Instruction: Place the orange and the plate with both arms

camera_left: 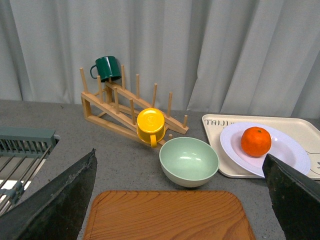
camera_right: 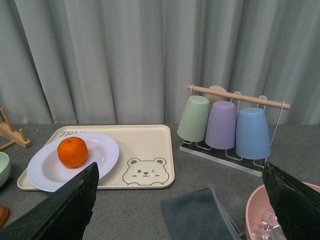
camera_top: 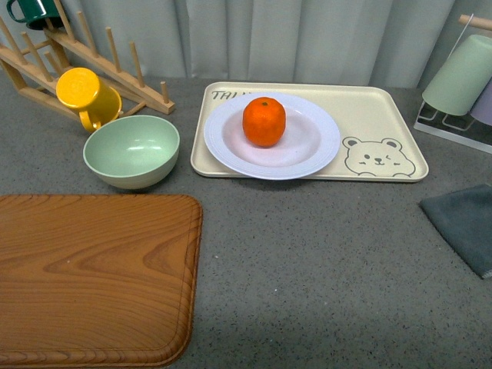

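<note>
The orange [camera_top: 264,121] sits in the white plate [camera_top: 307,154], which lies on the left half of the beige bear tray [camera_top: 384,115]. Neither arm shows in the front view. In the left wrist view my left gripper [camera_left: 182,200] is open and empty, raised above the wooden board [camera_left: 167,217], with the orange [camera_left: 256,141] and plate [camera_left: 290,150] far off beyond one finger. In the right wrist view my right gripper [camera_right: 182,200] is open and empty above a grey cloth [camera_right: 197,215]; the orange [camera_right: 72,152] and plate [camera_right: 45,172] lie beyond.
A pale green bowl [camera_top: 131,151], a yellow mug [camera_top: 87,96] and a wooden peg rack [camera_top: 77,54] stand at the back left. The wooden board [camera_top: 92,277] fills the near left. A cup rack [camera_right: 227,125] and a pink bowl [camera_right: 285,215] are at the right.
</note>
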### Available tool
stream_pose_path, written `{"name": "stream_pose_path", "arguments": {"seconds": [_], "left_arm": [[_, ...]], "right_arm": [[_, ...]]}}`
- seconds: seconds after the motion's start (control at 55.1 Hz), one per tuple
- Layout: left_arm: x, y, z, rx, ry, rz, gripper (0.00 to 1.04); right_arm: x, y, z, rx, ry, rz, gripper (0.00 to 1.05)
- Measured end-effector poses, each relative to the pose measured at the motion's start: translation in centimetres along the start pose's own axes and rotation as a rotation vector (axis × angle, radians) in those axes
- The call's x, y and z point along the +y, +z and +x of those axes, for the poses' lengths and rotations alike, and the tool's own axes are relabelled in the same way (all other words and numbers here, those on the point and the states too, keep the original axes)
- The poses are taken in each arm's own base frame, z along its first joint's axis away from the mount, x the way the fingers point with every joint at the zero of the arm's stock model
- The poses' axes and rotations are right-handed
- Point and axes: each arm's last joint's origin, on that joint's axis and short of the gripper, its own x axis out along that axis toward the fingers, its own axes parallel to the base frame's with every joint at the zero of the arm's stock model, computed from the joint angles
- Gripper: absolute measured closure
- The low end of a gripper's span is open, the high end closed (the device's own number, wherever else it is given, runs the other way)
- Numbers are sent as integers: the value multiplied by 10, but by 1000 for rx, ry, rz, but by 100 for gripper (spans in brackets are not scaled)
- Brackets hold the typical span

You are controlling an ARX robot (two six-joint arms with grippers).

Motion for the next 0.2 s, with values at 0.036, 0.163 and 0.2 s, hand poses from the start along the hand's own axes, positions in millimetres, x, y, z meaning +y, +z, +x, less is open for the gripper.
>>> {"name": "stream_pose_path", "arguments": {"seconds": [0.036,0.163,0.2], "left_arm": [[0,0,0,0,0,0,6],[0,0,0,0,0,0,6],[0,0,0,0,0,0,6]], "right_arm": [[0,0,0,0,0,0,9],[0,0,0,0,0,0,9],[0,0,0,0,0,0,9]]}}
